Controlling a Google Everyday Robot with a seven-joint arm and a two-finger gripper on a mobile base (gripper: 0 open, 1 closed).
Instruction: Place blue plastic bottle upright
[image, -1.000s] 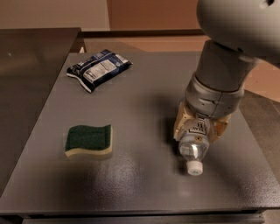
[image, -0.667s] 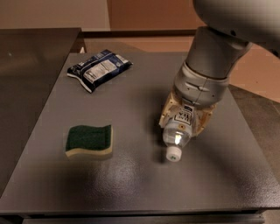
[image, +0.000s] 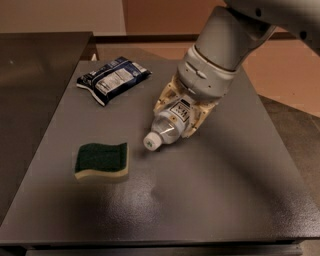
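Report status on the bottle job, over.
Gripper above table centre, shut on blue plastic bottle. Bottle tilted, cap low toward sponge, not upright. Sponge, snack packet apart.

Table (image: 225, 200) matt dark metal; bottle (image: 167, 128) clear glossy plastic, in cream plastic gripper (image: 181, 114) mid-table; sponge (image: 101, 160) rough.

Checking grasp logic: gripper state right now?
Gripper, over the table middle: closed on the blue plastic bottle, tilted, cap toward the sponge.
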